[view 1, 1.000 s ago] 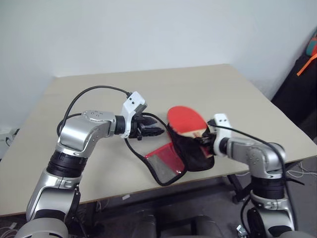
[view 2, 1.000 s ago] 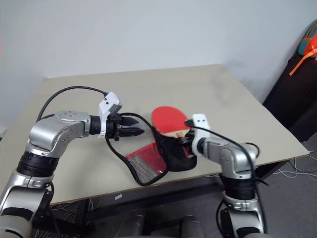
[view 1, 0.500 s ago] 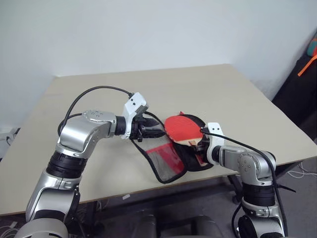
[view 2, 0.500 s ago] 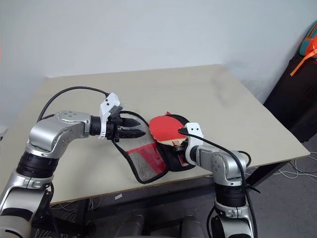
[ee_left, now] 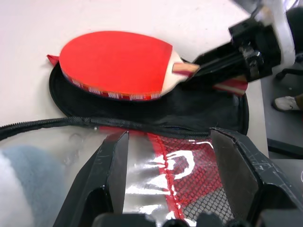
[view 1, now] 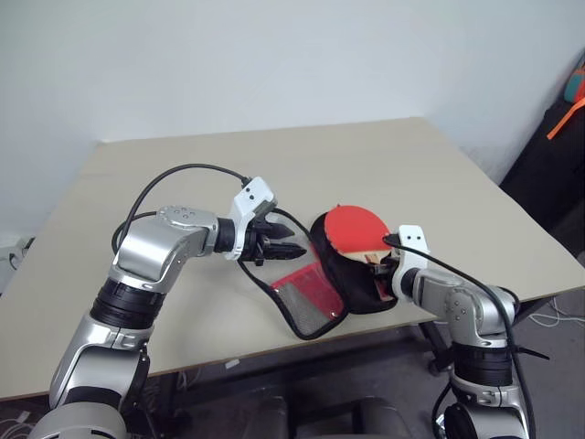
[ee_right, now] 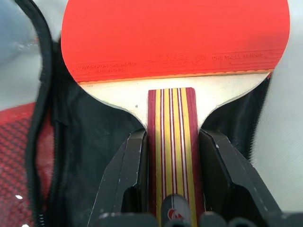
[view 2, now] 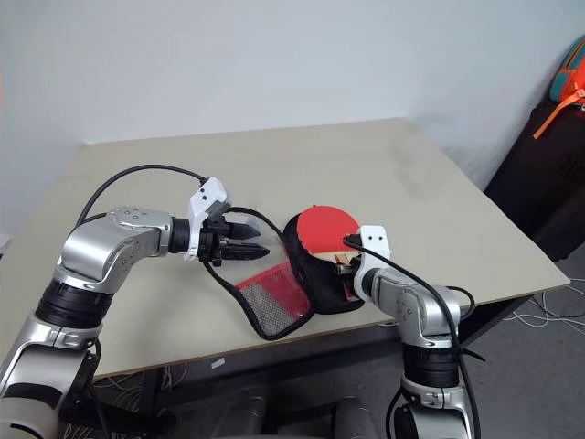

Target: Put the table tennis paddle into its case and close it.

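The round, flat table tennis paddle with its red rubber face and striped wooden handle (ee_right: 173, 137) lies with its blade over the black lining of the soft red zip case with black edging (view 1: 352, 279), which sits opened out near the front edge of the beige surface (view 1: 183, 165). The right gripper (ee_right: 173, 189) has its jaws closed on the handle, one finger on each side. The left gripper (view 1: 291, 249) hovers at the case's red-and-mesh flap (ee_left: 189, 175); its jaws stand apart, and the wrist view shows the flap between them without making clear whether they pinch it. The step in hand looks to be seating the paddle in the case. To do it well, the right arm should probably keep the blade flat and low, and slide it toward the rounded end until the blade's rim lies inside the zip line all round. The handle should then line up with the broad end of the case before the jaws let go. The left gripper would best keep the flap lifted clear, so it cannot fold under the blade.
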{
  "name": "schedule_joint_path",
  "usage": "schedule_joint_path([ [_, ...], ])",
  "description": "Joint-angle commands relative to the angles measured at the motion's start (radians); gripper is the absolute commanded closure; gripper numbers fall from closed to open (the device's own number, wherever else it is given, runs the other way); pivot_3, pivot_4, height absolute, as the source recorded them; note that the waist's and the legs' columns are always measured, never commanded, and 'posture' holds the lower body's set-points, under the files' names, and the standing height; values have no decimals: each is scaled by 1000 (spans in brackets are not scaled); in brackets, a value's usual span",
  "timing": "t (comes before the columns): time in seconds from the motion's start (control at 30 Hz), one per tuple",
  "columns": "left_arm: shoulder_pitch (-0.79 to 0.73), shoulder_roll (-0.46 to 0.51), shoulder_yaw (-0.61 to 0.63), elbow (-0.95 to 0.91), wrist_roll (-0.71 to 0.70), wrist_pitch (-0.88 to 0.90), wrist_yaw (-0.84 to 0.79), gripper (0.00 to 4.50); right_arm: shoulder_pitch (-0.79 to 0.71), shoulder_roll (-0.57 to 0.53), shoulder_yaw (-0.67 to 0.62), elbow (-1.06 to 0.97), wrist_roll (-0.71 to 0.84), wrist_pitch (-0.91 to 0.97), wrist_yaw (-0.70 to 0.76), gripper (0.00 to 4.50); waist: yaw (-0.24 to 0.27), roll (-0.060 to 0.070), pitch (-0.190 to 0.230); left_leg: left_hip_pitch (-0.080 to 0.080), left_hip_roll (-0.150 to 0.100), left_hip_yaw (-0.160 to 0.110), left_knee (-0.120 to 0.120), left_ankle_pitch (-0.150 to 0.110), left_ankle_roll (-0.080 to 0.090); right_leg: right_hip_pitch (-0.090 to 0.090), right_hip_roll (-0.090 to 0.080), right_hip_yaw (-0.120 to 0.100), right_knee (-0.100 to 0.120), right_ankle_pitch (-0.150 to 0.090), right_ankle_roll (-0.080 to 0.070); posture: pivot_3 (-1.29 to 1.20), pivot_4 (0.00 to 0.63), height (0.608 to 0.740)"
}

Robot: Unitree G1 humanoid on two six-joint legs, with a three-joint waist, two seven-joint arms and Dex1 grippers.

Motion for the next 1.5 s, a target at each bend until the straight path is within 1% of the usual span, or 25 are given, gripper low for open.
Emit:
schedule_joint_path([
  [0.03,-20,7,12,-14,7,-17,-8,1673,-28,34,21,16,-6,-47,-11,3290,0,0,0,0,0,0,0,0,0,0,0,0,0,0,0,0,0,740],
  [0.17,-13,12,10,-27,11,-17,-10,1673,-35,51,33,38,-14,-66,-15,3290,-1,0,0,1,0,0,0,0,0,0,0,0,0,0,0,0,0,740],
  [0.43,-12,19,32,-21,8,-18,-6,1673,-43,23,49,48,1,-39,8,3290,-2,-1,0,1,0,0,0,0,0,1,0,0,0,0,0,0,0,740],
  [0.47,-12,20,33,-19,9,-18,-5,1673,-45,22,55,39,7,-31,14,2534,-1,-1,0,1,0,0,0,0,0,1,0,0,0,0,0,0,0,740],
  [0.5,-12,21,34,-18,9,-19,-4,1673,-45,20,61,30,11,-28,20,2314,-1,-1,0,1,0,0,0,0,0,1,0,0,0,0,0,0,0,740],
  [0.7,-11,22,37,-15,8,-19,0,1673,-40,23,64,-14,20,5,34,209,-1,-1,0,1,0,0,0,0,0,1,0,0,0,0,0,0,0,740],
  [0.73,-10,22,37,-14,8,-19,0,1673,-40,25,63,-17,21,7,35,14,0,-1,0,1,0,0,0,0,0,1,0,0,0,0,0,0,0,740],
  [0.97,-14,17,28,-9,11,-23,2,1673,-38,11,52,-7,11,-4,31,14,0,-1,0,1,0,0,0,0,0,0,0,0,0,0,0,0,0,740],
  [1.17,-16,25,19,-8,21,-35,-5,1673,-39,-2,47,6,2,26,20,14,0,-1,0,1,0,0,0,0,0,1,0,0,0,0,-1,0,0,740],
  [1.3,-13,23,18,-12,23,-36,-5,1673,-35,-29,98,10,-24,-1,17,14,0,-1,0,1,0,0,0,0,0,1,0,0,0,-1,-2,0,0,740],
  [1.4,-10,24,18,-14,25,-36,-7,1673,-38,-15,97,22,-28,-28,14,601,0,-1,0,1,0,0,0,0,0,1,0,0,0,-1,-2,0,0,740],
  [1.47,-10,24,20,-17,27,-35,-8,1673,-40,-22,111,23,-27,-32,21,1317,0,-1,0,1,0,0,0,0,0,0,0,0,0,-1,-2,0,0,740],
  [1.5,-10,24,22,-18,27,-34,-8,1673,-42,-22,114,25,-26,-31,21,1594,0,-1,0,1,0,0,0,0,0,0,0,0,0,-1,-2,0,0,740],
])
